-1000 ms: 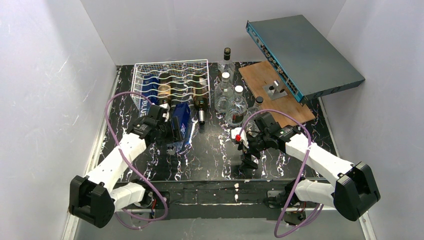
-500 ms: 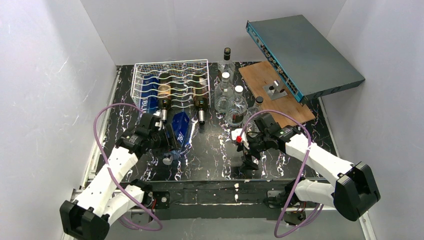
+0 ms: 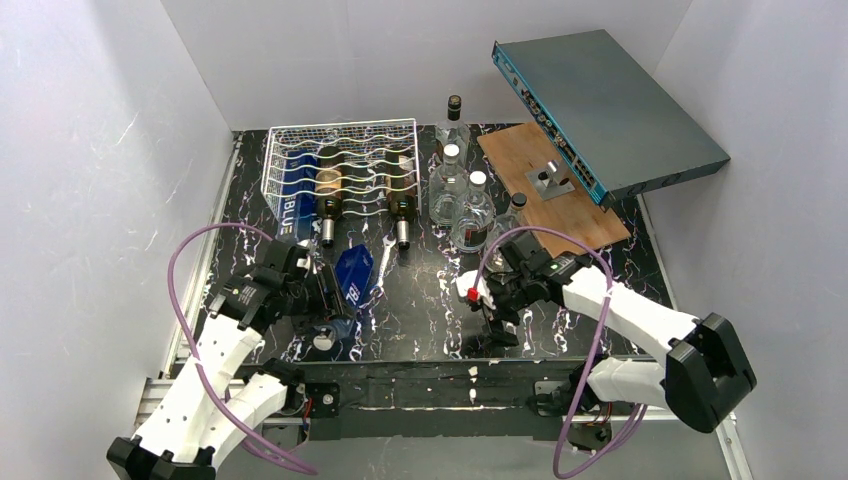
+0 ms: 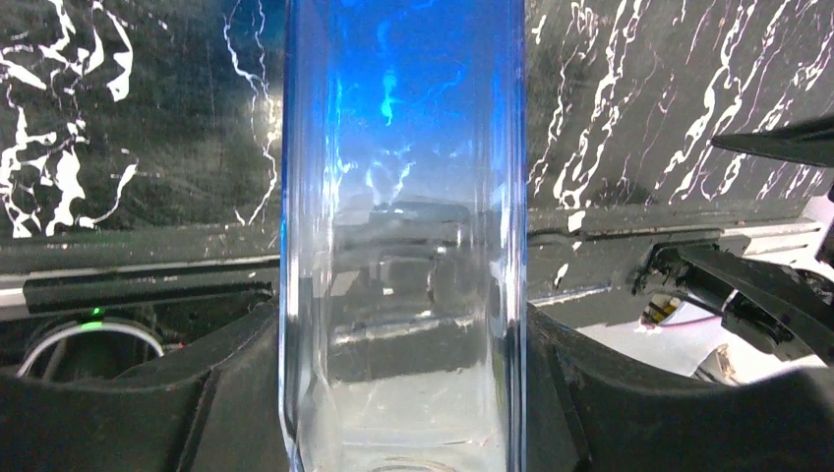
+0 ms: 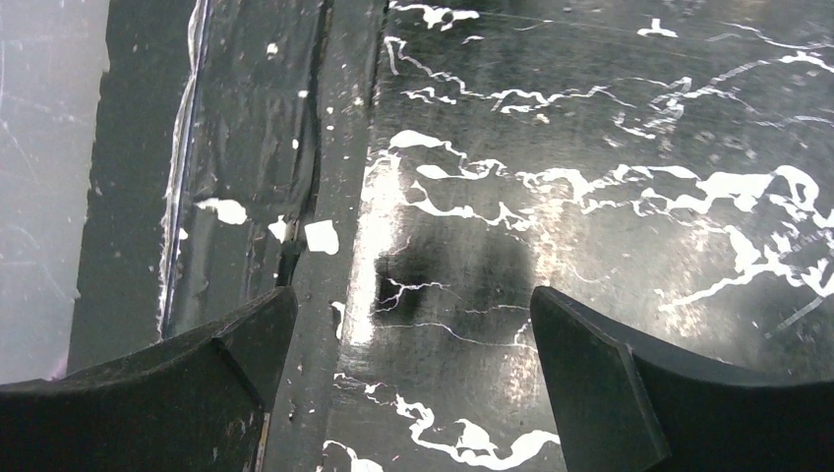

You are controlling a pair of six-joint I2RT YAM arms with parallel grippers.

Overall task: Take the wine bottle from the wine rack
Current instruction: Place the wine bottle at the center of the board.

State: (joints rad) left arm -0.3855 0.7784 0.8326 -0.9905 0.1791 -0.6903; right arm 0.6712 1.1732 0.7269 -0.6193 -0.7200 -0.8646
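The wine bottle [image 3: 351,277] is clear glass with a blue part and lies tilted over the black marbled table, in front of the wine rack [image 3: 343,134] and off it. My left gripper [image 3: 318,300] is shut on its body, and its neck points toward the near edge. In the left wrist view the bottle [image 4: 403,177] fills the middle, with my left gripper [image 4: 403,393] pressed against both of its sides. The silver wire rack holds another blue bottle [image 3: 294,186] and two dark bottles [image 3: 328,190]. My right gripper [image 3: 489,300] hangs open over bare table, as the right wrist view confirms [image 5: 413,344].
Several clear glass bottles [image 3: 455,195] stand right of the rack. A brown wooden board [image 3: 575,215] with a small metal piece [image 3: 548,180] lies at the back right, under a tilted grey-teal box [image 3: 610,105]. White walls close in the table.
My left arm has drawn back toward the near left with the blue bottle, away from the rack. The right arm has shifted only slightly.
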